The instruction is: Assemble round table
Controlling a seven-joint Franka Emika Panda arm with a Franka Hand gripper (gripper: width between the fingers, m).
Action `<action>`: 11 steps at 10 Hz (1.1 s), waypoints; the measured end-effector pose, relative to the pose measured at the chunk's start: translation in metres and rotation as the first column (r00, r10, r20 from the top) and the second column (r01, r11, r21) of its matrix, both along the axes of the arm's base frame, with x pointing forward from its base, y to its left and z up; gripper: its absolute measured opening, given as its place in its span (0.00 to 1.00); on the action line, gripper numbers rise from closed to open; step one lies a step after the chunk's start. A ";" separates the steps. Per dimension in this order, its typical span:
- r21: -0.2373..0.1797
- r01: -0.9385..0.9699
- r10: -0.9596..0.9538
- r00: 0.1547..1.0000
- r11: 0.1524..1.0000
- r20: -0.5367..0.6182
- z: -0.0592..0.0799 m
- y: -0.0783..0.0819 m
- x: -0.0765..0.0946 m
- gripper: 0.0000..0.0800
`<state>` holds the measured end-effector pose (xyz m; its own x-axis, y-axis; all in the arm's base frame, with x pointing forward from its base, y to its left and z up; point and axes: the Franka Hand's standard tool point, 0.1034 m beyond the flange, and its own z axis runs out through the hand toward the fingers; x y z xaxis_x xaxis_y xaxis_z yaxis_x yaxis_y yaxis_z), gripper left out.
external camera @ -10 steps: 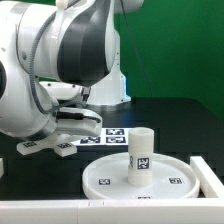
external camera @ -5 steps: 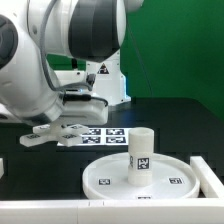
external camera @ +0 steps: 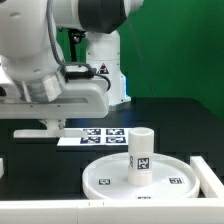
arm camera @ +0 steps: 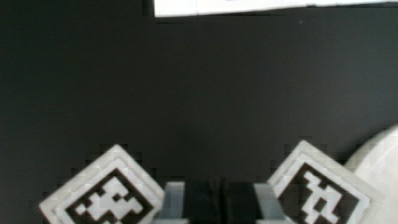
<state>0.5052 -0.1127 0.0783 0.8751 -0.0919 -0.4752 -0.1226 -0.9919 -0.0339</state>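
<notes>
The large round disc (external camera: 110, 178) lies on the black table at the exterior view's lower right. The short thick leg (external camera: 142, 152) stands upright on its middle. My gripper (external camera: 52, 120) hangs at the exterior view's left, apart from the disc, shut on the small cross-shaped foot (external camera: 38, 128), which it holds roughly level above the table. In the wrist view my gripper (arm camera: 221, 203) shows two grey fingers (arm camera: 189, 202) close together. Two tagged arms of the foot (arm camera: 114, 190) stick out on either side. The disc's rim (arm camera: 384, 162) shows at the edge.
The marker board (external camera: 100, 135) lies flat behind the disc, just to the exterior view's right of the held foot; it also shows in the wrist view (arm camera: 249, 6). A white wall (external camera: 60, 210) runs along the front. A white block (external camera: 212, 176) stands by the disc.
The arm has risen and turned. The foot was tilted low over the marker board's end. It now hangs higher and nearly level. Disc and leg have not moved.
</notes>
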 end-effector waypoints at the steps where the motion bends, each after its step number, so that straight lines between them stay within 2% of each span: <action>1: -0.021 -0.004 0.007 0.993 1.000 0.122 0.009 -0.001 0.006 0.00; 3: -0.045 -0.024 0.038 0.940 0.999 0.339 0.029 -0.008 0.014 0.00; 4: -0.049 -0.025 0.043 0.917 0.998 0.396 0.031 -0.010 0.011 0.00; 7: -0.122 -0.009 0.077 0.817 0.993 0.572 0.028 -0.019 0.016 0.00; 8: -0.158 0.004 0.099 0.765 0.987 0.637 0.028 -0.023 0.017 0.00; 10: -0.263 0.033 0.180 0.647 0.964 0.741 0.024 -0.031 0.004 0.00; 11: -0.298 0.053 0.207 0.602 0.953 0.771 0.024 -0.035 0.002 0.00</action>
<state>0.5073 -0.1475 0.1024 0.9007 -0.0107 0.4342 -0.0993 -0.9783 0.1818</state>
